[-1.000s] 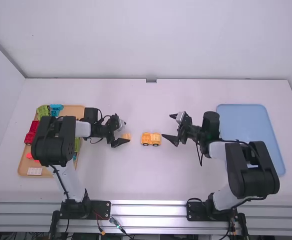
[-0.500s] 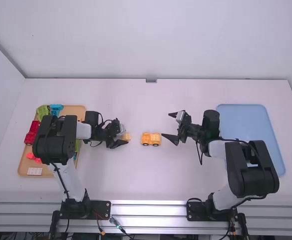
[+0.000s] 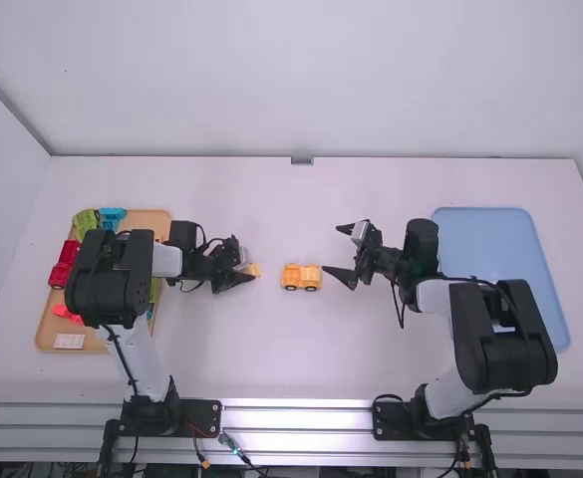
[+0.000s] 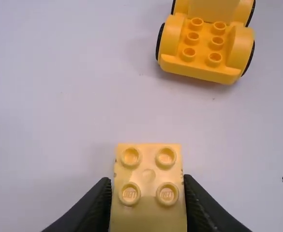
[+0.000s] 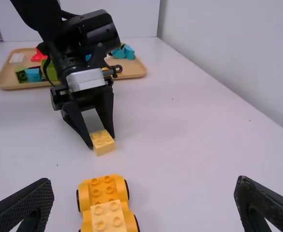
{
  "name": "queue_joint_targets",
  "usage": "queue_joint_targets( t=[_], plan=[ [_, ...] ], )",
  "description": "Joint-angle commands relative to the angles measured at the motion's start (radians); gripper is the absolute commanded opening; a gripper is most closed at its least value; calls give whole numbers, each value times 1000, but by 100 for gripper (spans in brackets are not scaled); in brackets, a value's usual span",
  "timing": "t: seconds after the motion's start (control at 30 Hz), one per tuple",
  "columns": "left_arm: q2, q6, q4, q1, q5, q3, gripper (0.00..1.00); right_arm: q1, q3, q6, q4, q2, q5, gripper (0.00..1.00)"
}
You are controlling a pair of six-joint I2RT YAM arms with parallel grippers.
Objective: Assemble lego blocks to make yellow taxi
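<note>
The left claw (image 3: 246, 269) is closed on a small pale yellow block (image 4: 148, 174), 1 black finger along each of 2 opposite sides. The block's 4 round studs face up; whether its underside touches the white table (image 3: 301, 358) I cannot tell.

The right claw (image 3: 332, 249) is spread wide with nothing between its fingers — it sits just beside the yellow toy car (image 3: 301, 278), on the side away from the held block. The car stands on its black wheels between the 2 claws, apart from the held block, with another pale block (image 5: 108, 217) on top.

Beyond the left claw is a wooden tray (image 3: 44, 334) with red, green, blue and pink pieces — plus a white one. A blue tray (image 3: 500, 254) lies near the right arm.
</note>
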Motion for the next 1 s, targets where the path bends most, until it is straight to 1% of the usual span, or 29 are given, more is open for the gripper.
queue_joint_targets(
  t=[0.0,0.1,0.2,0.3,0.43,0.47,0.57,0.67,0.7,0.73,0.87,0.9,0.97],
  plan=[
    [7,11,2,-6,11,-4,37,-2,21,3,-1,11,-13,99],
    [6,10,2,-15,11,3,33,-2,20,29,-1,11,-9,99],
    [-3,0,3,-27,11,8,32,-1,20,15,-44,11,-11,99],
    [-33,0,3,-48,10,8,29,25,21,-98,-148,11,-9,99],
    [-88,0,-2,-68,9,8,28,76,20,-210,-242,11,5,99],
    [-91,0,-4,-68,9,8,28,78,20,-212,-245,11,10,99],
    [-141,1,-29,-78,12,8,28,122,20,-220,-290,11,134,99],
    [-172,6,-51,-89,12,8,28,143,20,-244,-322,11,196,99],
    [-192,11,-68,-103,12,8,28,156,20,-292,-343,14,195,99],
    [-192,11,-68,-103,12,8,28,156,20,-292,-343,14,195,99],
    [-216,11,-76,-158,9,8,28,185,32,-314,-273,97,198,99],
    [-220,11,-76,-178,11,8,28,188,43,-304,-229,147,194,99],
    [-220,11,-72,-201,8,8,27,189,61,-286,-182,205,194,99]
  ],
)
